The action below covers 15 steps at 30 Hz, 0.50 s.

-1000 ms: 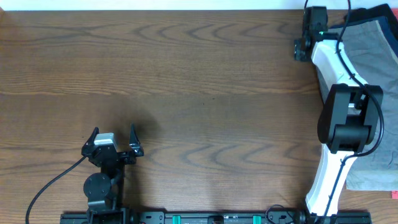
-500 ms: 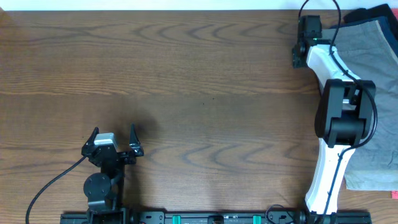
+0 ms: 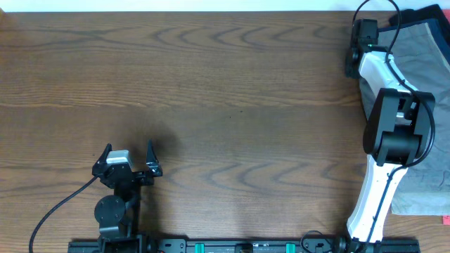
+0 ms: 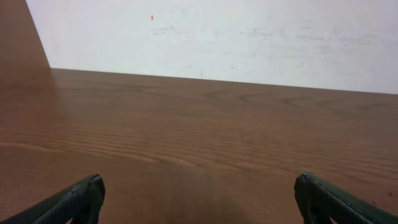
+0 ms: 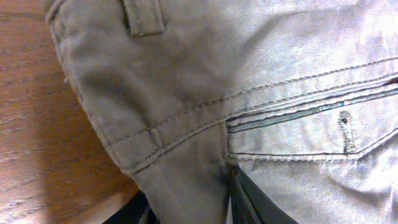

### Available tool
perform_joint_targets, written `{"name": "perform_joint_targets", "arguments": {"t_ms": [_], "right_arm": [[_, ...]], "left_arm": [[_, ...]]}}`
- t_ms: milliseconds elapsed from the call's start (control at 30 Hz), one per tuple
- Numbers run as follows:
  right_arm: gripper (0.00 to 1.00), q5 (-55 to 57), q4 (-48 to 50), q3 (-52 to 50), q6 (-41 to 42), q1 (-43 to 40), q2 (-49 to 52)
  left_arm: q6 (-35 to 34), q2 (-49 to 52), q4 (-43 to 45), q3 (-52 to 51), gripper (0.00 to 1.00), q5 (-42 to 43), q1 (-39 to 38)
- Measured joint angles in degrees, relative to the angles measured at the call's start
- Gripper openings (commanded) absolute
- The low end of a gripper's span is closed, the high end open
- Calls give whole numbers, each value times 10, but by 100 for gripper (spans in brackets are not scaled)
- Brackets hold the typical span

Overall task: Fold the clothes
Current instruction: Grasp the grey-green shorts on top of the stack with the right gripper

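A heap of clothes lies at the table's far right. On top is a mid grey pair of shorts [image 3: 422, 56], with a dark navy pair [image 3: 430, 13] showing behind it. My right gripper [image 3: 358, 53] is down at the grey shorts' left edge. The right wrist view shows the grey shorts [image 5: 249, 74] close up, with waistband, belt loop and stitched pocket. A raised fold of that cloth lies in my right gripper [image 5: 189, 208] between its closing dark fingers [image 5: 255, 205]. My left gripper [image 3: 128, 158] rests near the front left, open and holding nothing, with only bare wood ahead of it [image 4: 199, 199].
The wooden table [image 3: 225, 105] stretches left of the clothes pile. More grey cloth [image 3: 422, 200] reaches the front right edge, beside a small red thing [image 3: 446, 219]. A white wall [image 4: 217, 31] rises behind the table's far edge. The right arm's elbow [image 3: 397, 133] hangs over the pile.
My right gripper has moved a little to the right, from over the bare wood onto the edge of the grey shorts, and is closing on a fold. The left arm is unmoved.
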Motion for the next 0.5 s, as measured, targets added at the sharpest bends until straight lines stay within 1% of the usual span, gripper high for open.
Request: {"name": "perform_joint_targets", "arguments": {"t_ms": [67, 200, 500], "right_arm": [[31, 0, -1, 0, 2, 1, 0], [26, 0, -1, 1, 11, 1, 0], [20, 2, -1, 2, 27, 2, -4]], "left_arm": [[0, 0, 0, 0, 98, 0, 0], [0, 0, 0, 0, 98, 0, 0], [0, 0, 0, 0, 98, 0, 0]]}}
